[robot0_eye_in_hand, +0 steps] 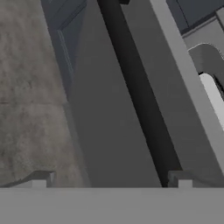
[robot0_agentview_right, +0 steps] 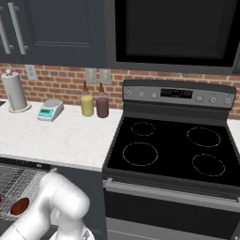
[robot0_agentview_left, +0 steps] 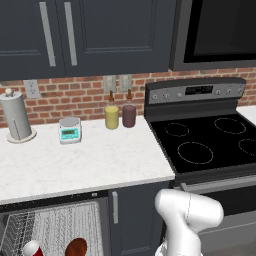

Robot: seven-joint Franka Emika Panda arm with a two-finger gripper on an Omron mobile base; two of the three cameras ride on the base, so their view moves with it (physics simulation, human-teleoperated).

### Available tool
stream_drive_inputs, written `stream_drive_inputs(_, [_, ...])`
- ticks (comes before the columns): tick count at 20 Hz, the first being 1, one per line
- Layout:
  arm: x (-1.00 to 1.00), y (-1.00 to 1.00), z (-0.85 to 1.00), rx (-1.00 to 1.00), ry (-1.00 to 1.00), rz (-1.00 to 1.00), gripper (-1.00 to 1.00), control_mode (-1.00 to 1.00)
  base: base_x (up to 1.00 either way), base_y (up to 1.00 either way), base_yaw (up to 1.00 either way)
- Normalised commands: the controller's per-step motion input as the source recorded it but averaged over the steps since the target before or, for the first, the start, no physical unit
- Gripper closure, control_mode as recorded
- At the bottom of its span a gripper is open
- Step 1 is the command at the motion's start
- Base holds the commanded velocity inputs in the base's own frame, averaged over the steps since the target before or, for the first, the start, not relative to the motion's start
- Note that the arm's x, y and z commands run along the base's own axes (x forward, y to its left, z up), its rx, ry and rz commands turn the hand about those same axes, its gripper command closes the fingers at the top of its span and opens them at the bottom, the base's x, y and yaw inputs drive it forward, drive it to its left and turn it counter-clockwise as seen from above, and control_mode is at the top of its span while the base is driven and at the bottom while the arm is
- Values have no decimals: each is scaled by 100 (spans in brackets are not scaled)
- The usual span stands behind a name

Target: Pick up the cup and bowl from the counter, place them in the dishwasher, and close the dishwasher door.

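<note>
Cup [robot0_agentview_left: 32, 248] and bowl [robot0_agentview_left: 76, 246] sit side by side on the wire rack [robot0_agentview_left: 55, 227] of the open dishwasher, at seven o'clock in the left base view, below the bench [robot0_agentview_left: 75, 160]. The jaws [robot0_eye_in_hand: 111, 181] stand wide apart, holding nothing, with the right fingertip [robot0_eye_in_hand: 183, 179] against the door's dark bar handle [robot0_eye_in_hand: 140, 96] and the grey floor [robot0_eye_in_hand: 26, 96] at nine o'clock.

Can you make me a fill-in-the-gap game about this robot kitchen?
1. The red cup sits in the dishwasher's wire ___.
2. The bowl lies to the ___ of the cup in the left base view.
3. The yellow bottle stands beside a ___ bottle.

Missing words: rack; right; purple
</note>
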Motion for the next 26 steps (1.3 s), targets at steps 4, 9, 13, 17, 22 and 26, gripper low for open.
stream_drive_inputs(4, [7,1,-100,-28,-43,-2,-100,-100,0,0,0])
stream_drive_inputs(9, [6,0,-100,-30,-45,-3,-100,-100,0,0,0])
stream_drive_inputs(13, [51,-62,-100,-29,-48,-6,-100,-100,0,0,0])
stream_drive_inputs(17, [88,-84,-100,-28,-46,-3,-100,-100,0,0,0])
stream_drive_inputs(22, [98,-72,-100,-29,-46,-3,-100,-100,0,0,0])
stream_drive_inputs(26, [99,-79,-100,-28,-43,-2,-100,-100,0,0,0])
